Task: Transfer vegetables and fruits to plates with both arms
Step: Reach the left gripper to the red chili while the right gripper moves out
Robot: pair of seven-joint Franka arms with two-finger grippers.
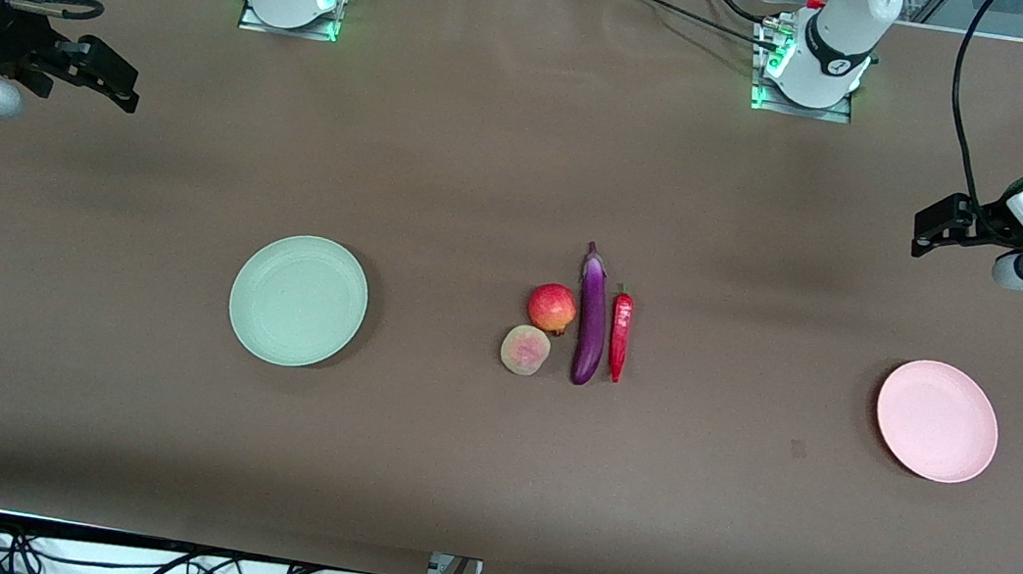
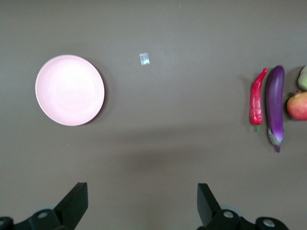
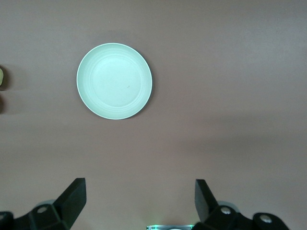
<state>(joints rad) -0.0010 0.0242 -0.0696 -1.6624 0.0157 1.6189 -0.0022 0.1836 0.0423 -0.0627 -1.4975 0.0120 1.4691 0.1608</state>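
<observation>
**Four pieces of produce bunched mid-table, both claws empty and wide**

Both plates bare. Green plate (image 1: 298,300) lies toward the right arm's end of the table (image 1: 447,476); pink plate (image 1: 937,420) toward the left arm's end. All produce sits between them, well apart from either plate.

Cluster: eggplant (image 1: 591,317) lies lengthwise, stem cap pointing toward the robots' bases. Chili pepper (image 1: 620,335) runs parallel just beside it, on the pink-plate side, a thin gap between. Pomegranate (image 1: 551,308) touches or nearly touches the eggplant on the green-plate side. The yellow-green fruit (image 1: 525,350) sits nearer the front camera, against the pomegranate.

Left claw (image 2: 142,203) hangs high over the left arm's end of the table, fingers spread wide, nothing between them. Right claw (image 3: 140,201) likewise over the right arm's end, fingers wide apart, empty. Neither arm has reached the produce.

Handling, judged:
- Eggplant: glossy, likely slippery, firm, heaviest of the lot. Grip across mid-body so it balances.
- Chili: light, thin, low to the cloth. Fingers must come right down; pinch across the thicker upper half.
- Pomegranate: round, hard, may roll. Close across its widest girth, clear of the crown.
- Yellow-green fruit: probably softer-skinned; gentle squeeze across the middle.

Crowding is the risk: fingers lowered between neighbours may nudge them.
</observation>
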